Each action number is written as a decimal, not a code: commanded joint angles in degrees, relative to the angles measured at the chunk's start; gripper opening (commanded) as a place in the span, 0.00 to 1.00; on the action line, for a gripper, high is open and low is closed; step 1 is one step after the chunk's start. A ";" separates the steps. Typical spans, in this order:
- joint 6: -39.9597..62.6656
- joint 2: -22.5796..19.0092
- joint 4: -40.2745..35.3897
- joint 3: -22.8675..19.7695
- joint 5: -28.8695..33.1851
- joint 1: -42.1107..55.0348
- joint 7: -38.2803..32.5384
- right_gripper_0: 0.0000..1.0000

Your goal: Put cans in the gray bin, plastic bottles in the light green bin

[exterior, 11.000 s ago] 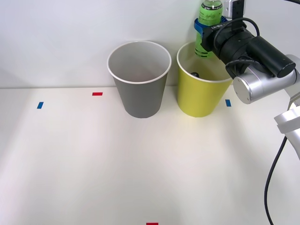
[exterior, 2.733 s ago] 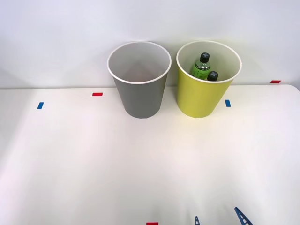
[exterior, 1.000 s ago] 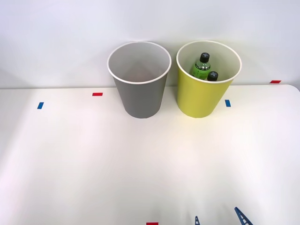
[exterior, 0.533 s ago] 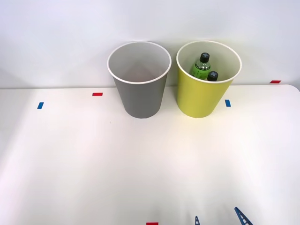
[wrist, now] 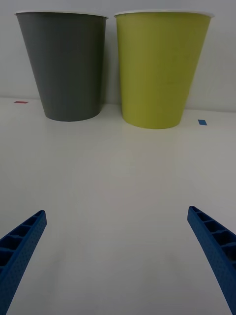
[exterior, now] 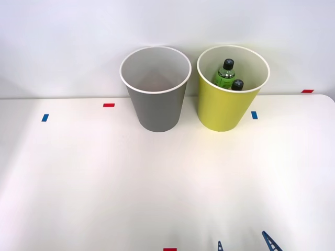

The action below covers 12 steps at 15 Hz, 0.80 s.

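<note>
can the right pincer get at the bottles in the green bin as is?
Probably, but only from above. The bottles stand upright inside the green bin, below its rim. The right pincer is open, low and well short of it, with bare table between.

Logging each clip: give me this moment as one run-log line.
right gripper: open, holding nothing | plastic bottles: two in light green bin | gray bin: no cans visible | table: nothing to sort
</note>
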 commanded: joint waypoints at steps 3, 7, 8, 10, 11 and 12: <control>0.00 0.00 0.00 0.00 0.00 0.00 0.00 1.00; 0.00 0.00 0.00 0.00 0.00 0.00 0.00 1.00; 0.00 0.00 0.00 0.00 0.00 0.00 0.00 1.00; 0.00 0.00 0.00 0.00 0.00 0.00 0.00 1.00; 0.00 0.00 0.00 0.00 0.00 0.00 0.00 1.00; 0.00 0.00 0.00 0.00 0.00 0.00 0.00 1.00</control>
